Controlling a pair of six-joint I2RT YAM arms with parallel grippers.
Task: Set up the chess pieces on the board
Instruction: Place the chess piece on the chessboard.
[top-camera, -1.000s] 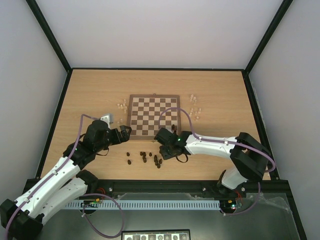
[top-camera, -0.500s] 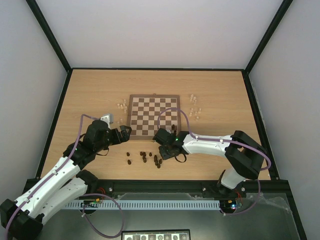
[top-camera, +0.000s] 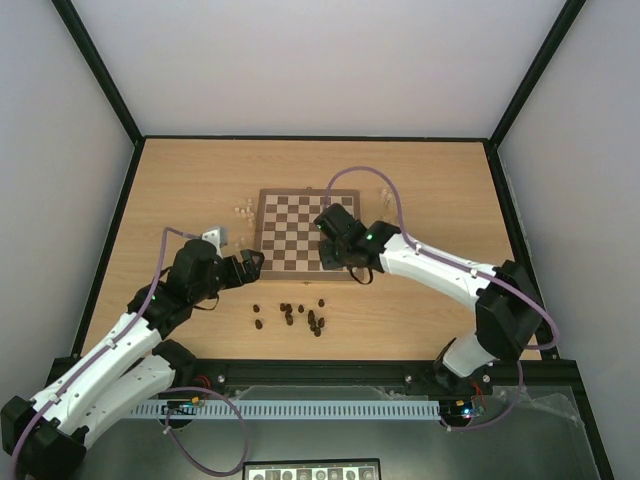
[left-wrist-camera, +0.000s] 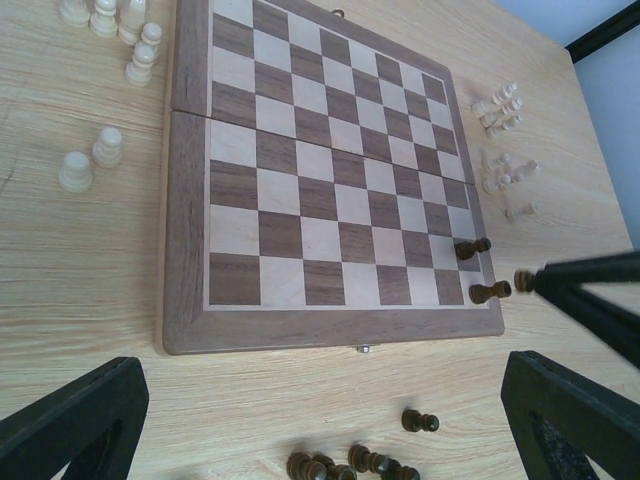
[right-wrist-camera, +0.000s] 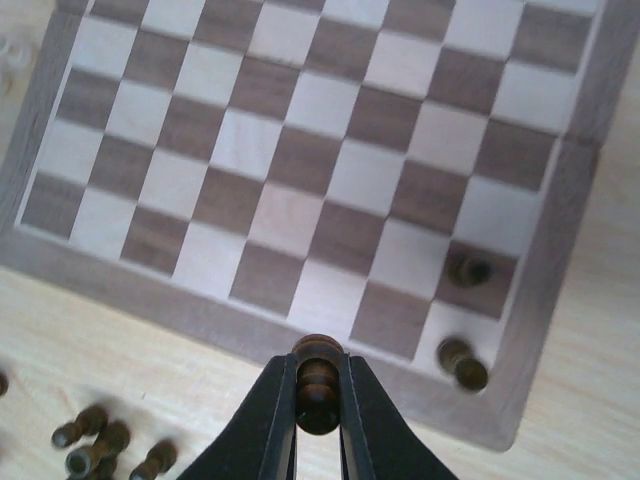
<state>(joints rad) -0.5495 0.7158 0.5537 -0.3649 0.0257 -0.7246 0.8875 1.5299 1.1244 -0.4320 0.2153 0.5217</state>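
Observation:
The board (top-camera: 262, 232) lies mid-table, and its border also shows in the left wrist view (left-wrist-camera: 186, 200) and the right wrist view (right-wrist-camera: 566, 250). Two dark pieces (left-wrist-camera: 472, 247) (right-wrist-camera: 468, 270) stand on its near right corner squares. My right gripper (top-camera: 345, 262) (right-wrist-camera: 318, 400) is shut on a dark piece (right-wrist-camera: 318, 385) and holds it above the board's near edge, left of that corner. My left gripper (top-camera: 255, 262) (left-wrist-camera: 330, 430) is open and empty, well above the table by the board's near left corner. Several dark pieces (top-camera: 300, 315) (left-wrist-camera: 350, 465) lie loose on the table in front of the board.
Cream pieces stand in small groups on the table left of the board (top-camera: 242, 212) (left-wrist-camera: 100, 150) and right of it (top-camera: 392, 225) (left-wrist-camera: 500, 100). The right arm's cable (top-camera: 360, 172) loops over the board's far right corner. A black frame borders the table.
My right gripper has risen from the dark pile and moved away from me to the board's near right part, carrying a dark piece. The left arm has not moved.

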